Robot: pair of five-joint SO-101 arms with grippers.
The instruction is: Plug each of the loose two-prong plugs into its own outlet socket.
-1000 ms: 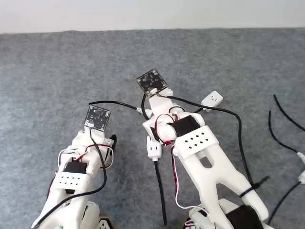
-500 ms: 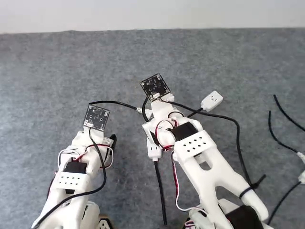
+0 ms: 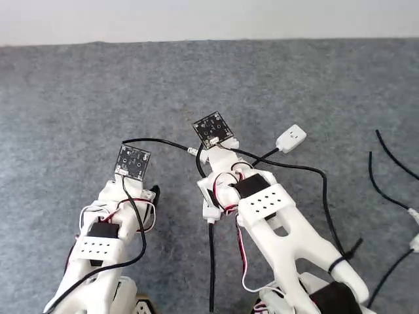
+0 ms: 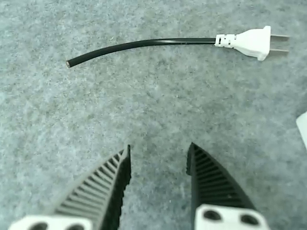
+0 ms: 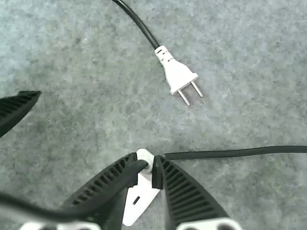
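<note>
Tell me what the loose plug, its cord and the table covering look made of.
Plug: white moulded plastic by its smooth, even surface; two grey prongs look like bare metal. Cord: black with a slight sheen, probably rubber or vinyl. Table covering: grey, mottled and fuzzy, likely felt or short carpet.

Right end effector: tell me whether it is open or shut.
Shut on the outlet socket: the right end effector pinches the white socket's end where its black cord leaves.

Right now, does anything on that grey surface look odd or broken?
Yes: the white plug has a black cord that ends in a cut stub, joined to nothing, as if snipped off. The right tool grips a socket.
</note>
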